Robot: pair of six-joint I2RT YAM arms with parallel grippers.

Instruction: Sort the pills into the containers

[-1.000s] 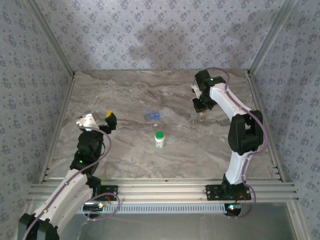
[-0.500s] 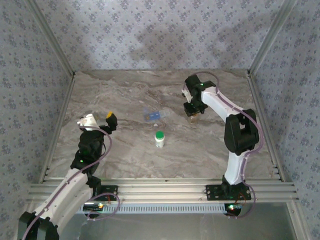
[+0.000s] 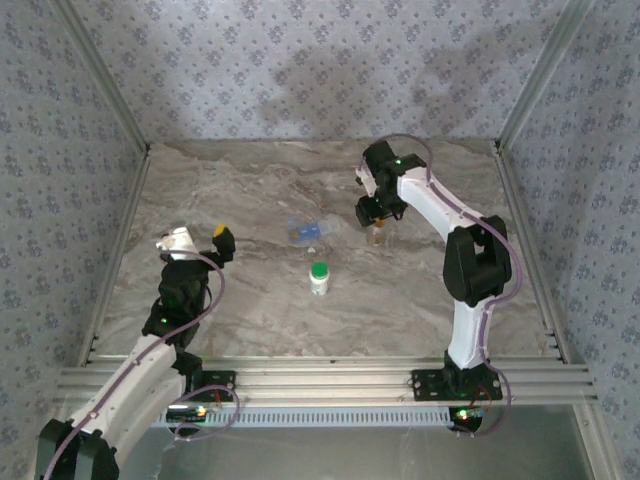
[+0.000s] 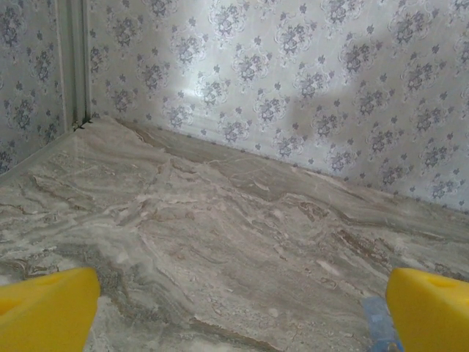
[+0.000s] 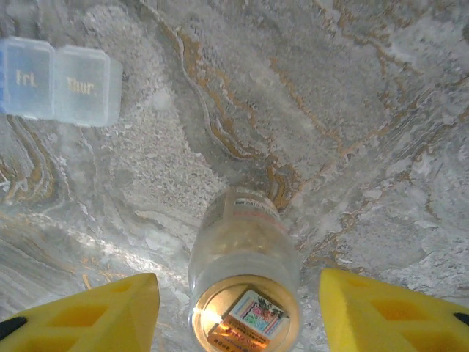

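Pill bottle [image 5: 244, 257], brought in from the right, now stands near the tabletop's middle, close to the pill organizer [image 5: 58, 79], ready for sorting. Right hand [image 5: 238, 304] has loosened, jaws apparently clear of it. Left hand [image 4: 234, 301] is wide open, empty.

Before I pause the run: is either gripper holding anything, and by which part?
Nothing is held. The jaws of the right gripper stand clear of the bottle, with a gap on each side. The left gripper is open with nothing between its jaws.
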